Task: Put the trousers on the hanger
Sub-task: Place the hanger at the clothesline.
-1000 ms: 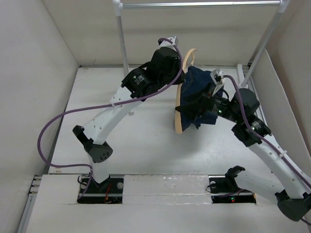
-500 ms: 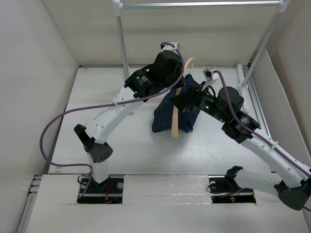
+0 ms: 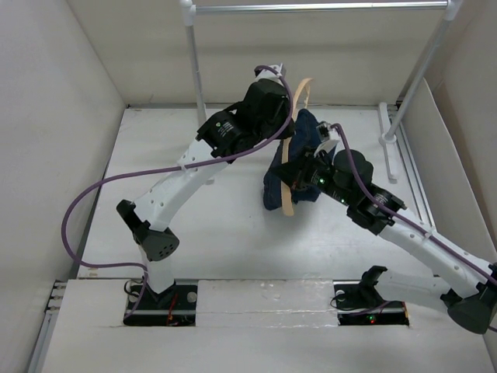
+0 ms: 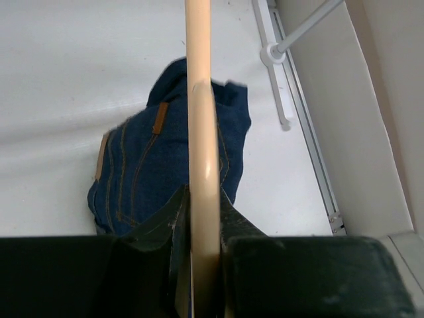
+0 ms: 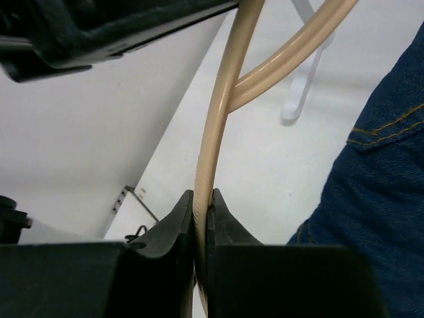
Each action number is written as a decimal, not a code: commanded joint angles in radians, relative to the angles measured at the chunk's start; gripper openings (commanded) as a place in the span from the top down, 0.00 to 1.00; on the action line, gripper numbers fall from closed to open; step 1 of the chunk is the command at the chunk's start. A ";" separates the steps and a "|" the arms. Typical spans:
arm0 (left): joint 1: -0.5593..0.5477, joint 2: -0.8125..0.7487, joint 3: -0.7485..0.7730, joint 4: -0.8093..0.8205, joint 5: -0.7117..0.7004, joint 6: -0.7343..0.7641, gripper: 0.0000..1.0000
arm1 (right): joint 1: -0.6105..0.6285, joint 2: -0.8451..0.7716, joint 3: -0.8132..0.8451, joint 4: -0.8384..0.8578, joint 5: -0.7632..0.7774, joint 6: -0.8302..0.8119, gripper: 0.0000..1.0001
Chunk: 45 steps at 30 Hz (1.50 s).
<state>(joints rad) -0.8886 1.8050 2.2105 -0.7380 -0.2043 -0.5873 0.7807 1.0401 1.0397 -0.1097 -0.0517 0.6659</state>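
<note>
Beside the trousers [image 4: 142,172], both end effectors [image 4: 201,202] [image 5: 201,199] pinch the hanger [image 4: 199,93]

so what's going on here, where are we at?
Two arms are working the trousers onto the hanger. The left hand is shut on one of the hanger's rods. The right hand pinches a thin rod just below where two rods meet. The trousers hang bunched against the hanger between the two arms. Whether they sit properly over the lower bar can't be told from these views.
</note>
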 commanded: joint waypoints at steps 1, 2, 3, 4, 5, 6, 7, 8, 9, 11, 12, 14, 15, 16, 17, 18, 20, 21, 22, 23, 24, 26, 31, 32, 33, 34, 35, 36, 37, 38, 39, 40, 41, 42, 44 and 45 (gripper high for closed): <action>0.007 -0.099 0.084 0.120 -0.009 -0.002 1.00 | 0.015 -0.026 0.043 0.082 0.012 -0.020 0.98; 0.007 -0.102 0.087 0.121 -0.006 0.001 1.00 | 0.015 -0.031 0.057 0.078 0.015 -0.025 1.00; 0.016 -0.114 0.086 0.132 0.003 0.003 1.00 | 0.015 -0.035 0.069 0.074 0.015 -0.029 1.00; 0.026 -0.122 0.080 0.152 0.008 0.001 1.00 | 0.015 -0.040 0.078 0.080 0.013 -0.028 1.00; 0.027 -0.128 0.077 0.161 0.011 0.001 1.00 | 0.005 -0.046 0.086 0.093 -0.006 -0.028 1.00; 0.043 -0.136 0.068 0.173 0.020 0.001 1.00 | -0.009 -0.046 0.098 0.100 -0.031 -0.006 1.00; 0.054 -0.147 0.055 0.187 0.032 0.000 1.00 | -0.041 -0.048 0.100 0.155 -0.084 0.009 1.00; 0.054 -0.150 0.054 0.190 0.036 0.000 1.00 | -0.058 -0.042 0.102 0.180 -0.109 0.021 1.00; 0.054 -0.157 0.051 0.193 0.039 0.001 1.00 | -0.075 -0.038 0.103 0.195 -0.135 0.050 1.00; 0.063 -0.164 0.048 0.213 0.049 0.007 0.81 | -0.122 -0.031 0.102 0.246 -0.196 0.078 1.00; 0.063 -0.173 0.049 0.218 0.063 0.012 0.68 | -0.139 -0.020 0.100 0.261 -0.217 0.102 1.00; 0.063 -0.191 0.046 0.248 0.077 0.038 0.29 | -0.199 -0.006 0.105 0.312 -0.282 0.130 1.00; 0.063 -0.197 0.046 0.249 0.077 0.038 0.29 | -0.218 -0.005 0.105 0.312 -0.283 0.136 1.00; 0.063 -0.205 0.045 0.253 0.071 0.046 0.19 | -0.234 0.003 0.109 0.321 -0.293 0.142 1.00; 0.063 -0.214 0.043 0.255 0.065 0.052 0.13 | -0.250 0.011 0.121 0.324 -0.318 0.146 1.00; 0.074 -0.239 0.035 0.258 0.060 0.055 0.04 | -0.283 0.015 0.129 0.332 -0.333 0.149 1.00; 0.085 -0.271 -0.006 0.284 0.063 0.057 0.01 | -0.320 0.041 0.154 0.338 -0.375 0.152 1.00; 0.094 -0.307 -0.029 0.295 0.072 0.057 0.01 | -0.349 0.049 0.157 0.347 -0.385 0.161 1.00; 0.106 -0.324 -0.066 0.320 0.074 0.058 0.01 | -0.363 0.063 0.163 0.373 -0.396 0.167 1.00; 0.106 -0.337 -0.078 0.325 0.069 0.064 0.01 | -0.377 0.073 0.181 0.381 -0.425 0.169 1.00; 0.106 -0.366 -0.087 0.331 0.059 0.069 0.01 | -0.389 0.080 0.195 0.386 -0.439 0.178 1.00; 0.116 -0.386 -0.115 0.327 0.029 0.076 0.01 | -0.437 0.110 0.227 0.416 -0.485 0.195 1.00; 0.116 -0.456 -0.262 0.301 0.023 0.064 0.01 | -0.593 0.159 0.299 0.591 -0.603 0.325 1.00; 0.116 -0.475 -0.303 0.308 0.025 0.058 0.01 | -0.645 0.170 0.304 0.640 -0.620 0.357 1.00; 0.116 -0.513 -0.349 0.319 0.023 0.052 0.01 | -0.667 0.202 0.312 0.681 -0.635 0.433 1.00; 0.116 -0.533 -0.429 0.337 0.020 0.043 0.01 | -0.684 0.216 0.322 0.759 -0.642 0.467 1.00; 0.116 -0.545 -0.461 0.341 0.020 0.037 0.01 | -0.710 0.231 0.330 0.790 -0.643 0.492 1.00; 0.116 -0.568 -0.491 0.342 0.020 0.031 0.01 | -0.719 0.265 0.344 0.806 -0.643 0.524 1.00; 0.116 -0.578 -0.535 0.333 0.022 0.023 0.01 | -0.728 0.284 0.373 0.821 -0.639 0.534 1.00; 0.116 -0.582 -0.557 0.328 0.026 0.020 0.01 | -0.738 0.303 0.387 0.834 -0.636 0.546 1.00; 0.116 -0.595 -0.577 0.324 0.032 0.018 0.01 | -0.748 0.322 0.398 0.858 -0.631 0.581 1.00; 0.116 -0.601 -0.618 0.318 0.036 0.014 0.01 | -0.748 0.362 0.413 0.892 -0.635 0.595 1.00; 0.116 -0.607 -0.636 0.316 0.042 0.004 0.01 | -0.762 0.377 0.443 0.901 -0.636 0.606 1.00; 0.116 -0.624 -0.659 0.318 0.046 0.001 0.01 | -0.777 0.392 0.460 0.906 -0.636 0.616 1.00; 0.116 -0.641 -0.719 0.322 0.048 -0.012 0.01 | -0.796 0.425 0.496 0.887 -0.637 0.613 1.00; 0.116 -0.657 -0.738 0.324 0.048 -0.016 0.01 | -0.796 0.429 0.499 0.895 -0.633 0.618 1.00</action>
<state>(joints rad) -0.7750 1.2221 1.5009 -0.4488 -0.1650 -0.5789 0.0063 1.4956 1.4368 0.5362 -0.6788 1.2766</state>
